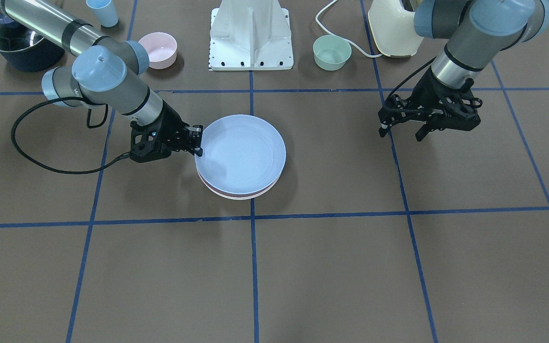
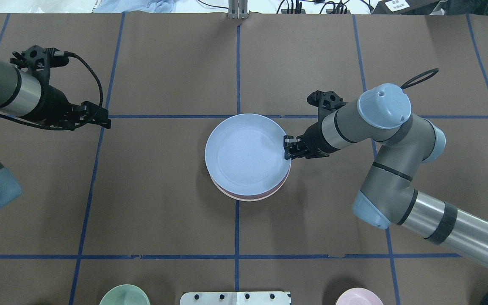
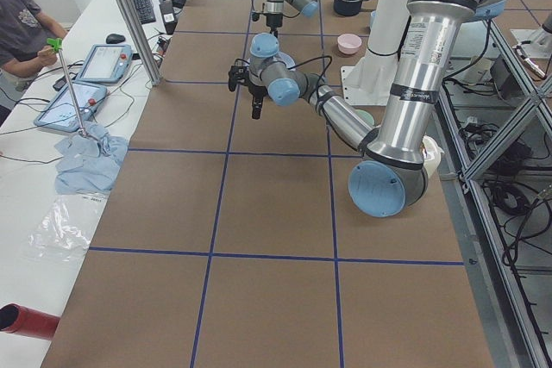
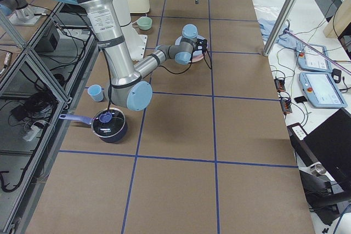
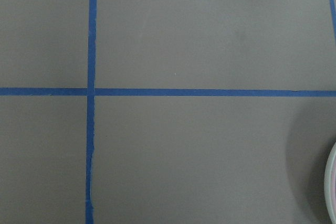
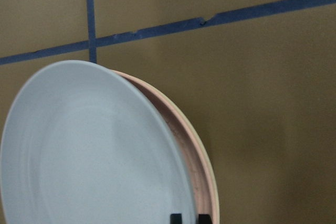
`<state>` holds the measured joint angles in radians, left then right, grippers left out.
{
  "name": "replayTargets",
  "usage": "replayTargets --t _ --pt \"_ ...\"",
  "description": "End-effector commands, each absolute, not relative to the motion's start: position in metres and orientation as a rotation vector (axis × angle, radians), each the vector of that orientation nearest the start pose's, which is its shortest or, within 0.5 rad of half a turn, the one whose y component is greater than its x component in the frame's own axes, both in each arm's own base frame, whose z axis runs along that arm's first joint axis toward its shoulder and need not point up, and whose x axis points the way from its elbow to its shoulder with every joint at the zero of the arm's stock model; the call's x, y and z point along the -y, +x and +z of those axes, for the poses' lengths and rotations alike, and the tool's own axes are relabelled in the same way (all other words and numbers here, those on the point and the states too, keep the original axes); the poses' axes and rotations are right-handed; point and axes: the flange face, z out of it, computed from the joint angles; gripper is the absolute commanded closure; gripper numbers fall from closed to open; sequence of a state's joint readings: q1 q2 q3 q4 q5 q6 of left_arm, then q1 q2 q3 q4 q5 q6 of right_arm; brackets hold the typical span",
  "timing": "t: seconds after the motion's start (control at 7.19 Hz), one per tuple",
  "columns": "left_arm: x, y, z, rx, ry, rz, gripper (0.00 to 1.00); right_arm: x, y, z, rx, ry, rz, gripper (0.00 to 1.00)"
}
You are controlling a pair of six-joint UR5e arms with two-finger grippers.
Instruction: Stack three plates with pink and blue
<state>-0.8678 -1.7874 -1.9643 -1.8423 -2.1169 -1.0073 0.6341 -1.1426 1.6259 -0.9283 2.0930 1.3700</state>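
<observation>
Plates: the light blue plate [image 1: 243, 152] lies on top of the pink plate [image 6: 199, 177] near the middle of the table [image 1: 331, 267], over a blue tape line. It sits a little off-centre, so a crescent of pink shows along one side. I cannot tell whether a third plate lies under the pink one.
Right gripper [image 1: 199, 141]: my jaws are clamped on the blue plate's rim, one fingertip [image 6: 176, 217] over the plate and the other outside its edge.
Blue plate's tilt: the edge I grip stands slightly above the pink plate, with a shadowed gap between them in my right wrist view.
Left gripper [image 1: 401, 133]: jaws spread, nothing between them, above bare table and well apart from the stack.
Left wrist view: only a sliver of the stack's rim shows at the right edge.
</observation>
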Motion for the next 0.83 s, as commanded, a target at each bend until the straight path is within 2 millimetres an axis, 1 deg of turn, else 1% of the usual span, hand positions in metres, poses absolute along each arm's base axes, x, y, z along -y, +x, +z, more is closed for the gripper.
replayTargets --t 0.0,0.14,0.28,0.42,0.56,0.7 --pt "0.467 0.266 0.355 -0.940 0.199 -0.011 0.00 0.463 -0.454 0.311 1.194 0.051 0.115 0.00" --pt "0.469 0.248 0.370 -0.916 0.213 -0.002 0.00 0.470 -0.440 0.315 1.189 0.069 0.131 0.00" --pt "0.468 0.222 0.389 -0.882 0.241 0.031 0.00 0.485 -0.408 0.330 1.175 0.091 0.143 0.00" --pt "0.469 0.190 0.408 -0.843 0.280 0.069 0.00 0.488 -0.386 0.347 1.149 0.134 0.099 0.00" --pt "0.469 0.160 0.428 -0.800 0.311 0.107 0.00 0.494 -0.361 0.374 1.085 0.121 0.140 0.00" --pt "0.470 0.124 0.448 -0.753 0.342 0.138 0.00 0.501 -0.329 0.397 0.993 0.129 0.136 0.00"
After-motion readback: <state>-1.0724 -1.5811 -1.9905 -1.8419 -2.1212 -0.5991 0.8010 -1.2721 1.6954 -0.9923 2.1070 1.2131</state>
